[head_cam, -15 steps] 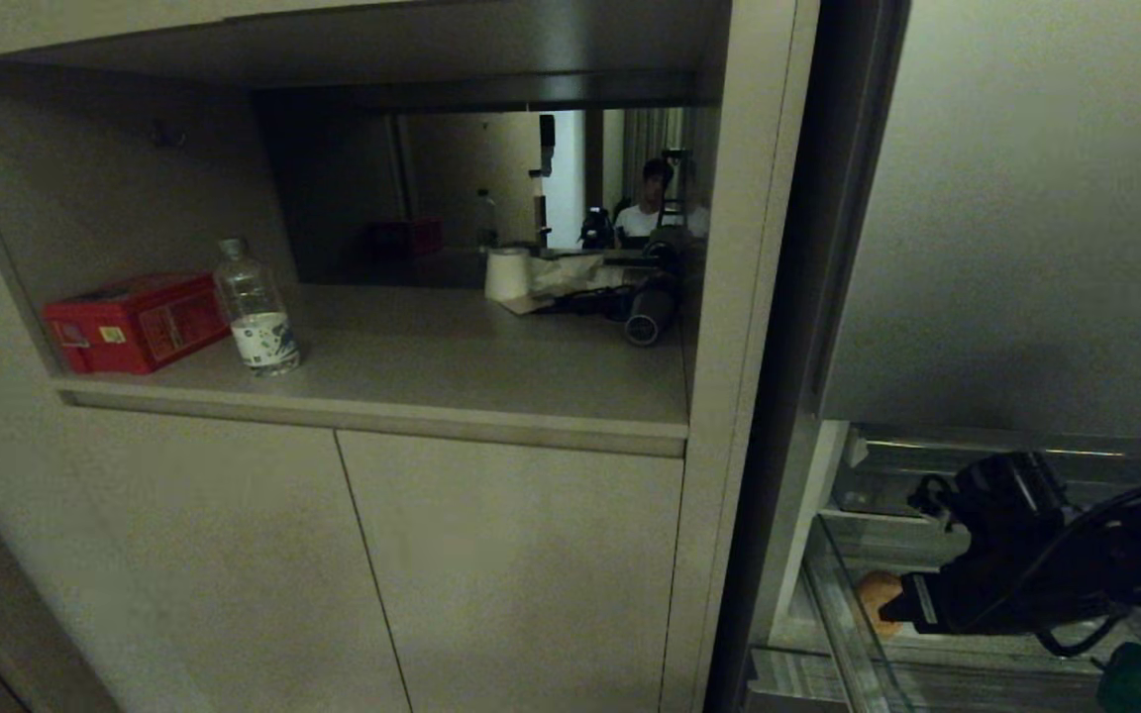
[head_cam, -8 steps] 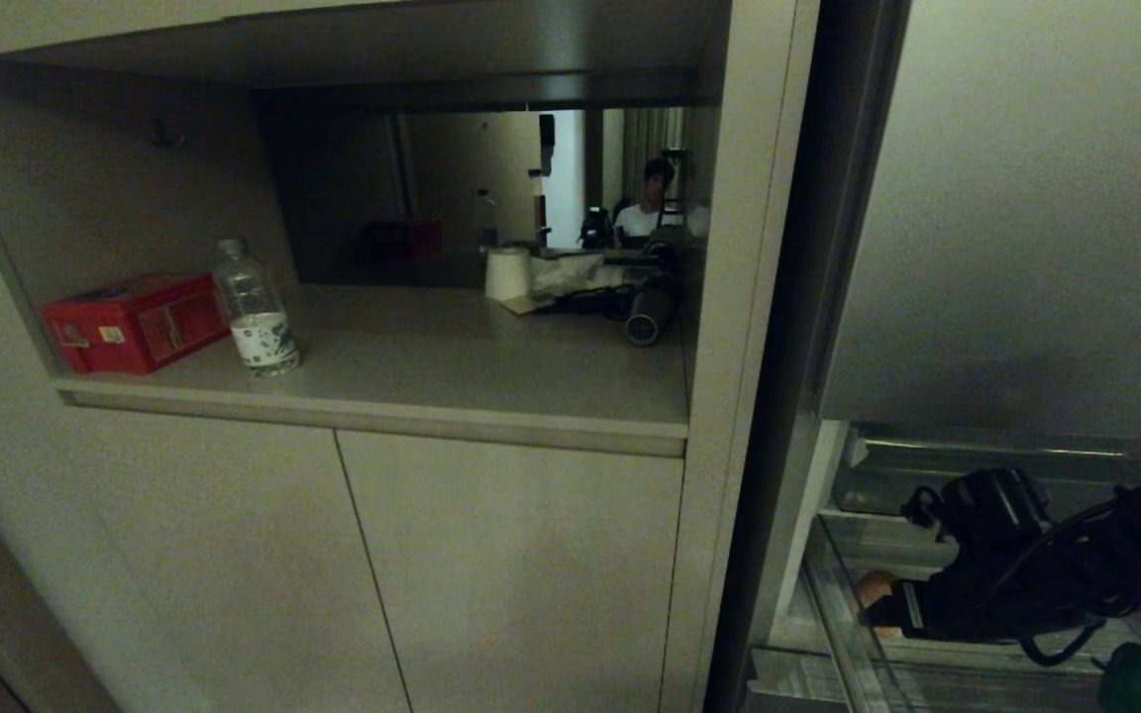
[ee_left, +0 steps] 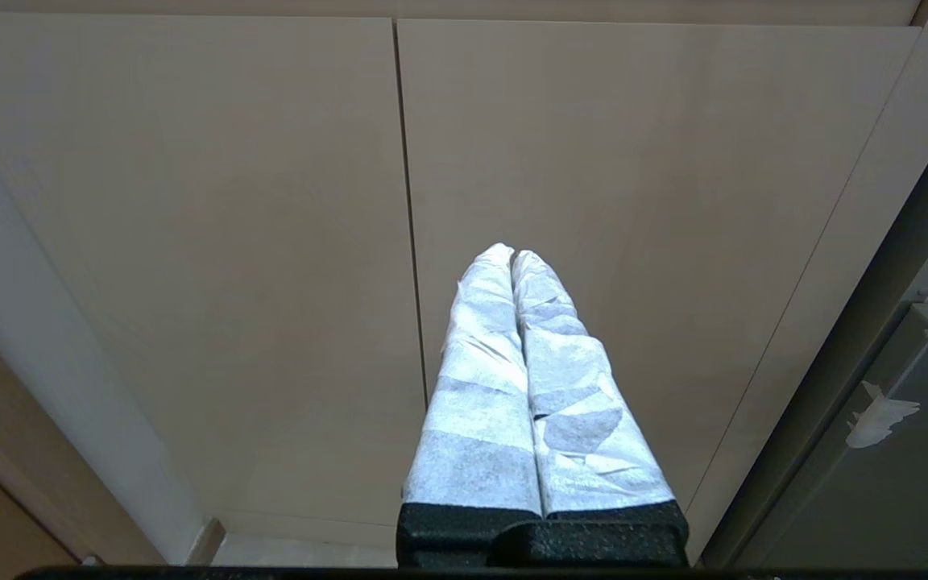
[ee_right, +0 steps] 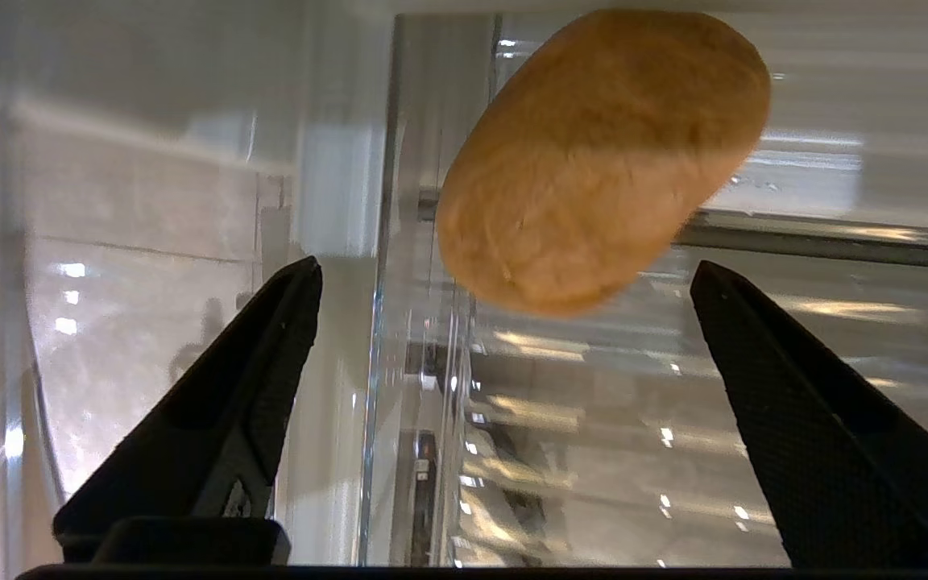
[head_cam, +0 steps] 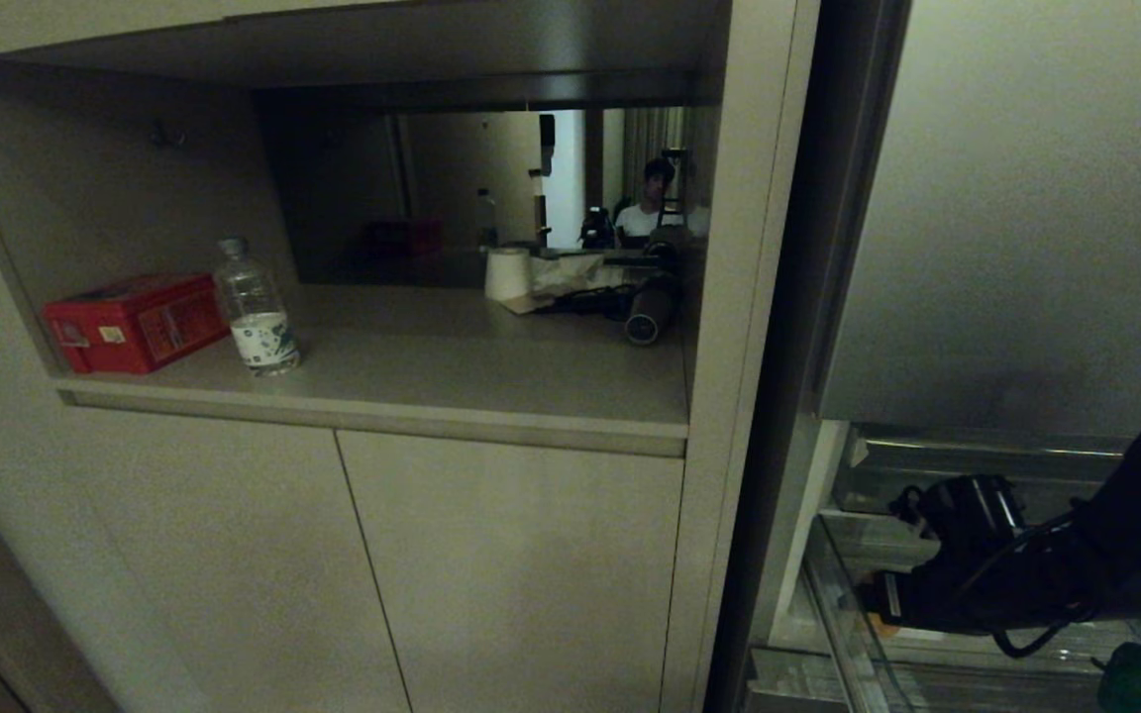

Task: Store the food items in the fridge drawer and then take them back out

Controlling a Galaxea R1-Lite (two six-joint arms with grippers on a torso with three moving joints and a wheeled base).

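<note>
The tan-brown potato sits just past my right gripper, whose black fingers are spread wide and touch nothing. In the head view that gripper reaches into the open fridge drawer's clear bin at the lower right, and only an orange sliver of the potato shows below it. The glossy dark green item lies in the bottom right corner. My left gripper is shut and empty, parked in front of the beige cabinet doors.
A recessed counter to the left holds a red box, a clear bottle and a paper roll. A mirror behind it reflects a seated person. The grey fridge door rises above the drawer. White tape marks the drawer front.
My right gripper has sunk lower and further left into the drawer, while its forearm has tipped up. The potato at its tip is now almost covered in the head view.
</note>
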